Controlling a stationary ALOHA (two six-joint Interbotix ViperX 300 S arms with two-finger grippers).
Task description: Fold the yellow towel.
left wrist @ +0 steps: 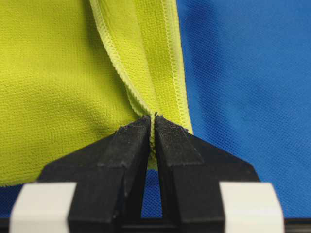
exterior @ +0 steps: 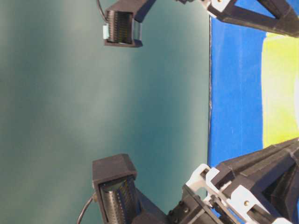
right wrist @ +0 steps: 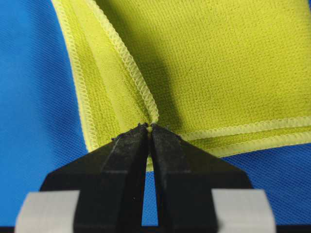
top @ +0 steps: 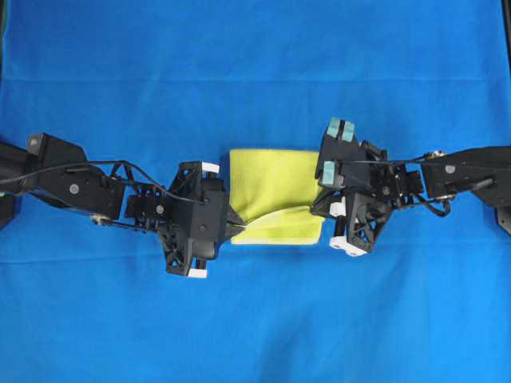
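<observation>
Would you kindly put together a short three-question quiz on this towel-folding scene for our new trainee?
1. True or false: the left gripper is shut on the hem of the yellow towel.
2. What covers the table under the towel? A) a blue cloth B) a bare wooden board C) a white plastic sheet
3. Fill in: in the overhead view, the right gripper pinches the towel at its ____ edge, left or right.

Key: 1 true: both pads close on the stitched edge. 2 A. 3 right: it holds a corner there, with the layer between the grippers raised off the towel beneath.
</observation>
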